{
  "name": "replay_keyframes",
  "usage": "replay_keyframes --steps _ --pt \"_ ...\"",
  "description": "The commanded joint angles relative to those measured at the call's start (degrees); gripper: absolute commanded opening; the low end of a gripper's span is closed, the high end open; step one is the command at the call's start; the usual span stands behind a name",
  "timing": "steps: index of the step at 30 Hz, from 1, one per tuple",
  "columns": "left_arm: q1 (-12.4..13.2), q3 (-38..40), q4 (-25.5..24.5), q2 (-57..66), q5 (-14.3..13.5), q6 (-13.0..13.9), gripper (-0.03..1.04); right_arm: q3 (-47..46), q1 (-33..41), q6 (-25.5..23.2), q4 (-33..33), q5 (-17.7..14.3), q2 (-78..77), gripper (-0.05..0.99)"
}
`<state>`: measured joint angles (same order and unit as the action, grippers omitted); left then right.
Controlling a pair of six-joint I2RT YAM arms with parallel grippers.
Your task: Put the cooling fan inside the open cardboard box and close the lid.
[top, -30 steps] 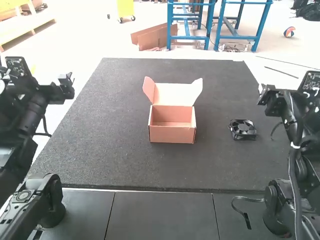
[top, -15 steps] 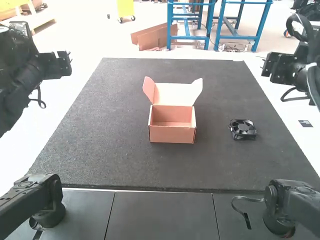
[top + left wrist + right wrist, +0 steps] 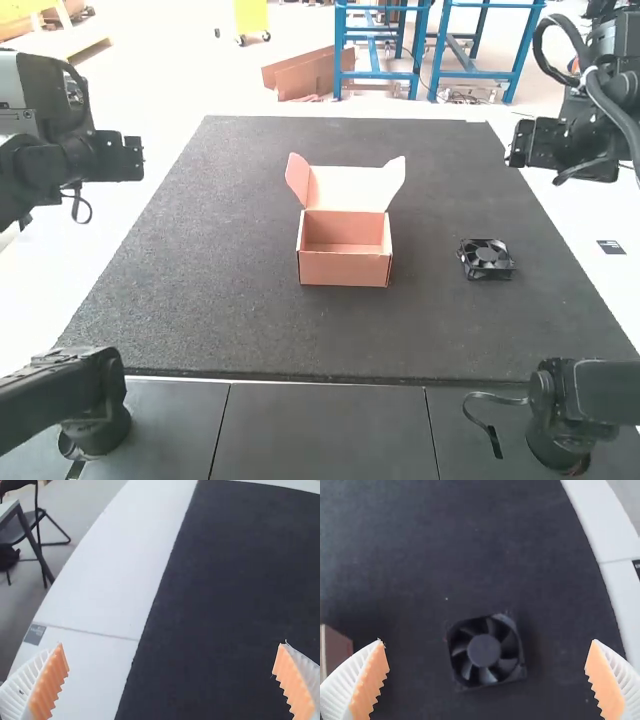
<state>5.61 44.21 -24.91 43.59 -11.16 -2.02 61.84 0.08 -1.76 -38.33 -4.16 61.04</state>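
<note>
Listing what we find on the desk (image 3: 582,275), item by item.

1. Black mat (image 3: 220,260): lies flat and covers most of the desk, with white margins along both sides.
2. Cardboard box (image 3: 344,247): stands upright near the middle of the mat. Its lid (image 3: 350,186) is raised at the far side with the side flaps spread, and we see a bare interior.
3. Cooling fan (image 3: 486,258): black and square-framed, lying flat on the mat to the right of the box and well apart from it. Nothing touches it. In the right wrist view the fan (image 3: 485,650) faces blades-up, and a brown corner of the box (image 3: 331,652) shows at the edge.
4. Right fingers (image 3: 369,680): white, ribbed, with orange pads, spread wide and holding nothing. We see the fan between them, lower down on the mat. In the high view the right arm (image 3: 585,130) is raised above the mat's right edge.
5. Left fingers (image 3: 49,680): same type, also spread wide and holding nothing. They hang over the mat's left border, where black mat meets white desk. The left arm (image 3: 60,160) is raised at the left side, well apart from the box.
</note>
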Motion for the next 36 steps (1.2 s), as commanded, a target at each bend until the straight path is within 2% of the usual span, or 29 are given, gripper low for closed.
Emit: replay_keyframes --steps 1,3,9,11,14,17,22,23,27,36 --pt "-0.9 2.6 -0.2 -0.1 2.6 1.8 0.97 2.9 -1.3 -1.7 -1.3 -0.8 1.3 0.91" --pt "-2.0 3.4 -1.5 0.3 6.5 1.7 0.97 3.8 -1.5 -0.7 -4.8 -0.8 4.2 0.91" --pt "-5.5 4.7 -5.5 3.1 6.5 1.4 0.97 6.4 -1.6 6.6 -9.8 1.4 10.9 0.90" --pt "-6.0 5.5 -6.6 3.8 6.5 1.4 0.97 6.8 -1.7 9.4 -10.5 2.0 12.4 0.90" --pt "-6.3 6.2 -6.8 4.5 7.3 1.4 0.97 6.7 -2.2 12.6 -10.9 4.8 14.1 0.90" --pt "-6.4 6.2 -6.6 4.9 9.2 1.3 0.97 6.3 -4.1 15.4 -10.4 5.0 16.4 0.90" --pt "-7.4 6.2 -6.3 5.1 10.1 1.2 0.97 6.3 -10.7 20.6 -9.0 6.6 20.2 0.90" --pt "-7.5 6.1 -6.3 5.1 10.1 1.2 0.97 6.4 -11.7 21.1 -8.9 7.0 21.1 0.90" --pt "-8.0 6.0 -6.0 5.1 10.0 0.7 0.97 6.5 -14.5 21.3 -8.8 12.2 24.5 0.90" --pt "-8.2 5.6 -5.2 5.1 9.9 0.7 0.97 5.7 -13.9 21.1 -3.8 12.3 31.0 0.90"
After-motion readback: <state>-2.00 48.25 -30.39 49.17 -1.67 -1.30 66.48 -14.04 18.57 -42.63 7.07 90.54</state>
